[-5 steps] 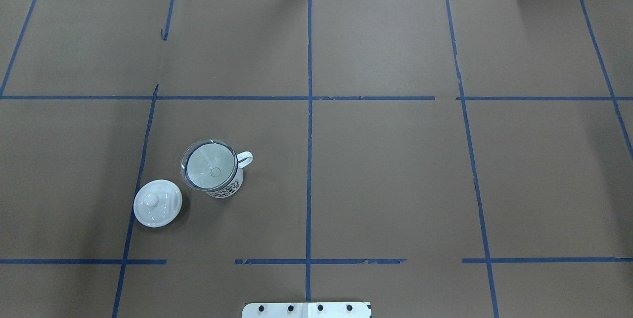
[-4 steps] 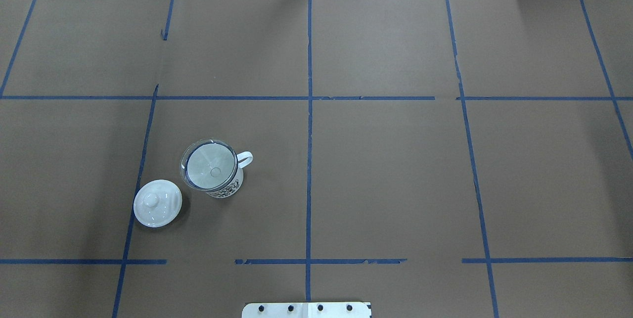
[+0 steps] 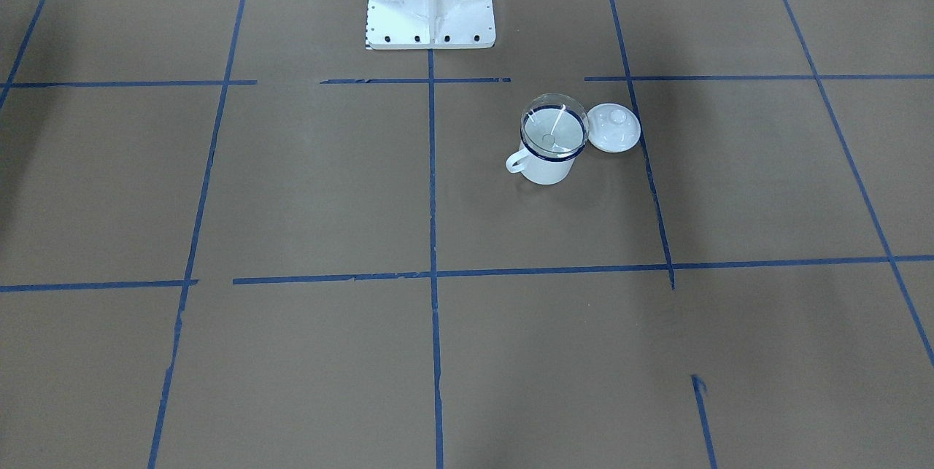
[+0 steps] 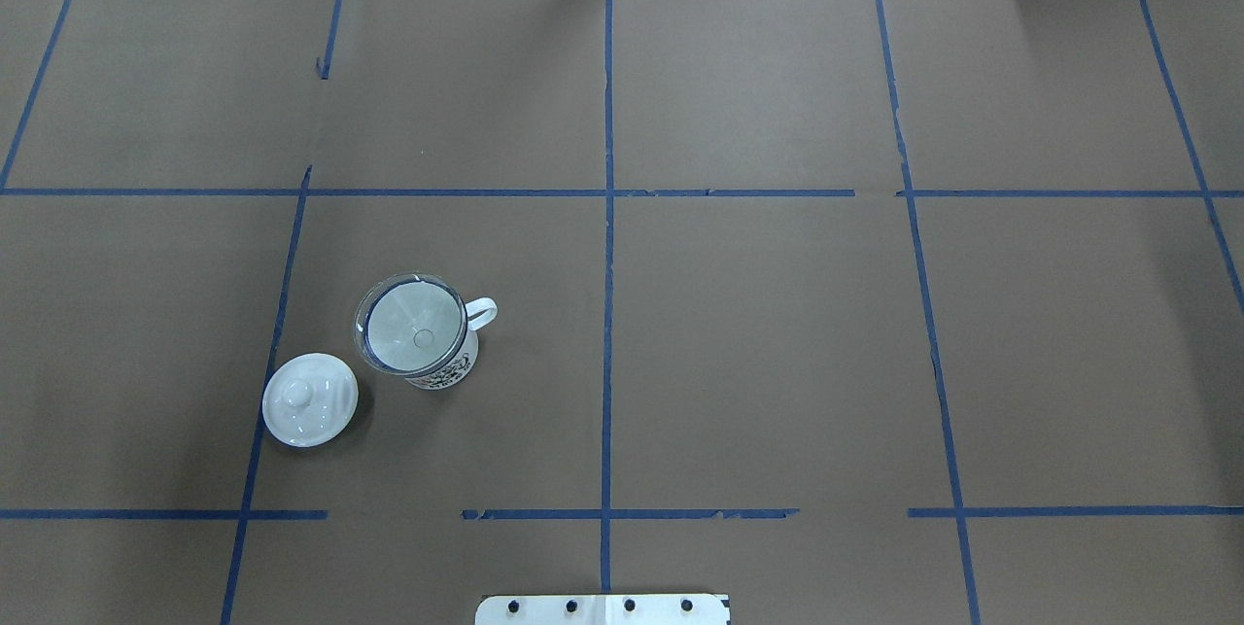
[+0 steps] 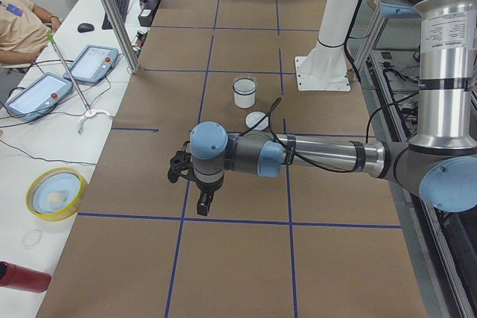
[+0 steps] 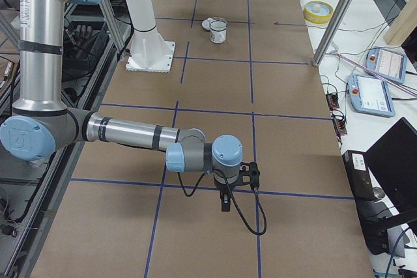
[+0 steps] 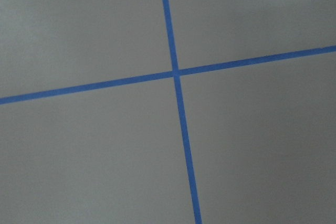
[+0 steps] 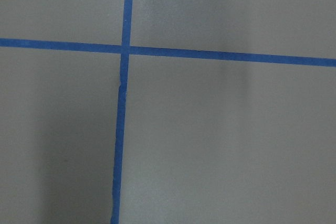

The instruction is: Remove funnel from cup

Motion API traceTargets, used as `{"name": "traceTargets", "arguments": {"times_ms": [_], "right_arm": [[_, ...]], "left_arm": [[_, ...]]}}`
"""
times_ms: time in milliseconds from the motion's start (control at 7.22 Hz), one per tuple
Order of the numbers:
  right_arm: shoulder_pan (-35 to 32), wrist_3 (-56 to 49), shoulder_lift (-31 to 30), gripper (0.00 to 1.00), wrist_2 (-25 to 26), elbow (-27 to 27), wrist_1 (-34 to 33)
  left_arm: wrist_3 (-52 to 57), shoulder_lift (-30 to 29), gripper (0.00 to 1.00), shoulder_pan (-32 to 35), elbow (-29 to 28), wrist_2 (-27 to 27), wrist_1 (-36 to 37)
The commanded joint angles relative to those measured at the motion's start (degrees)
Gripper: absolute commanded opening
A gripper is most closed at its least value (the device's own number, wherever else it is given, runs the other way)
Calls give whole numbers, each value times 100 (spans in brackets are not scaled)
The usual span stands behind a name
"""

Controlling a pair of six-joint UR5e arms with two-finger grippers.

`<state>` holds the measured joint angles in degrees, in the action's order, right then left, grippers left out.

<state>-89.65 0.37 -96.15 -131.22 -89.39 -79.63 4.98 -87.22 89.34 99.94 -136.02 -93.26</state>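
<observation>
Progress: none that shows, so log the task as not started. Nearest in the left-side view, the left gripper point(image 5: 202, 203) hangs at mid-frame over the brown paper point(image 5: 246, 266), just above a line of blue tape point(image 5: 134, 217). The right gripper point(image 6: 225, 201) hangs likewise at lower centre of the right-side view. You see them only from the sides, and both wrist cameras give tape crossings with no fingers in frame. You therefore cannot tell whether either pair of fingers is parted or closed. Farther back, at lower left of the overhead frame, the funnel point(image 4: 413, 329) sits in the mouth of the cup point(image 4: 445, 374). The white lid point(image 4: 309, 399) lies just beside the cup; you cannot tell whether they touch. Both arms are well apart from the cup. Left to do, by my reading: reach in, grip the funnel rim, lift it clear, set it down
</observation>
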Motion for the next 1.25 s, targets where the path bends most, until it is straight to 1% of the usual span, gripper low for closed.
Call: {"name": "traceTargets", "arguments": {"times_ms": [0,139,277,416,554,693,831,970,1108], "right_arm": [[0,-2,0,100,0,-9,0],[0,7,0,100,0,0,0],[0,7,0,100,0,0,0],[0,7,0,100,0,0,0],[0,-2,0,100,0,0,0],[0,7,0,100,0,0,0],[0,7,0,100,0,0,0],[0,7,0,100,0,0,0],[0,-2,0,100,0,-9,0]], "left_arm": [[-136,-670,100,-154,87,41,-17],[-790,-1187,100,-154,87,50,-35],[-1336,-1435,100,-171,131,32,-339],[-1959,-1420,100,-363,114,23,-1186],[-3575,-1429,100,-669,157,32,-1613],[-4244,-1429,100,-1134,132,58,-2443],[-4477,-1446,100,-1782,131,58,-3017],[-5619,-1499,100,-2163,331,85,-3040],[-6370,-1621,100,-2758,525,259,-2980]]}}
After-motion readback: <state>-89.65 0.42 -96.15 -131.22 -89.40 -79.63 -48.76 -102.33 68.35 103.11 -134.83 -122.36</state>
